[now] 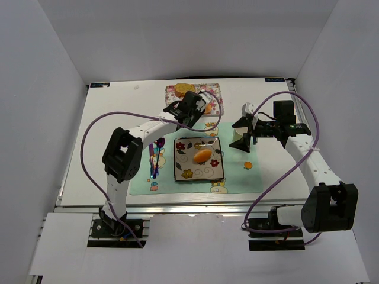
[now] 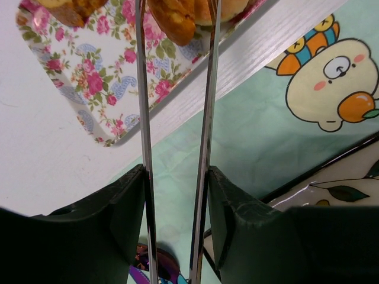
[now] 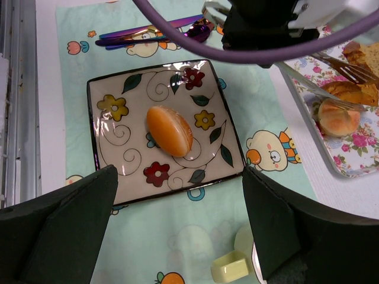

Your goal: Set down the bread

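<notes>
My left gripper [image 1: 190,105] is shut on a pair of metal tongs [image 2: 144,118], the pads pressing both arms [image 2: 176,171]. The tong tips reach over the floral tray [image 2: 89,71] and stand on either side of a golden bread roll [image 2: 177,18]. It also shows in the right wrist view [image 3: 339,116] on the tray [image 3: 355,154]. A square flowered plate [image 1: 180,171] on the green mat holds an orange bun [image 1: 202,155], also seen in the right wrist view [image 3: 170,131]. My right gripper [image 1: 244,133] is open and empty, hovering above the mat right of the plate [image 3: 179,177].
Purple cutlery [image 1: 155,157] lies on the mat left of the plate. A small pale yellow object [image 3: 231,266] sits on the mat under my right gripper. More bread [image 1: 179,90] lies at the tray's far left. White walls enclose the table.
</notes>
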`<action>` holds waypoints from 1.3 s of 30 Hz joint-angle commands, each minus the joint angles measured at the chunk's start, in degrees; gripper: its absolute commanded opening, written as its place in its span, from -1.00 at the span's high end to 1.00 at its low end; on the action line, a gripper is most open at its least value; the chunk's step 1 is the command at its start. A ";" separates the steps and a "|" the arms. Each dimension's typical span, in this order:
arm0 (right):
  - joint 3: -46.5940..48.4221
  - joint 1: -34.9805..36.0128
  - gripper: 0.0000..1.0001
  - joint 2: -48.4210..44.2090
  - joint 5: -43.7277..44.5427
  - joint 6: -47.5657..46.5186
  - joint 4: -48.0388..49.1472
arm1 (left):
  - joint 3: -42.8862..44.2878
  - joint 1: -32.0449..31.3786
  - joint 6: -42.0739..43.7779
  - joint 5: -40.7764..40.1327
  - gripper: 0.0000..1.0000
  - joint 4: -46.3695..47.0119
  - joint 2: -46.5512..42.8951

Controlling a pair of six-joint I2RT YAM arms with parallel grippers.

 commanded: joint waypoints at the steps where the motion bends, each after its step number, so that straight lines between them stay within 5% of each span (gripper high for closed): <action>1: -0.27 -0.57 -0.79 -1.53 -1.56 0.04 1.27 | 1.67 0.49 -0.53 0.47 -0.08 0.05 -0.76; 19: 0.61 -0.65 -0.79 -1.18 -1.91 0.13 0.92 | -0.08 1.11 -0.88 -2.52 0.24 1.01 -2.60; 24: 0.70 -0.65 -0.79 -1.18 -2.00 0.13 0.84 | 0.09 1.81 -1.58 -2.87 0.82 1.19 -3.66; 27: 0.70 -0.65 -0.79 -1.18 -2.18 0.13 0.75 | 0.00 2.25 -2.20 -3.04 0.96 1.36 -4.80; 39: 0.79 -0.65 -0.79 -1.18 -2.00 0.13 0.57 | -1.14 3.92 -4.92 -1.91 1.00 0.84 -11.30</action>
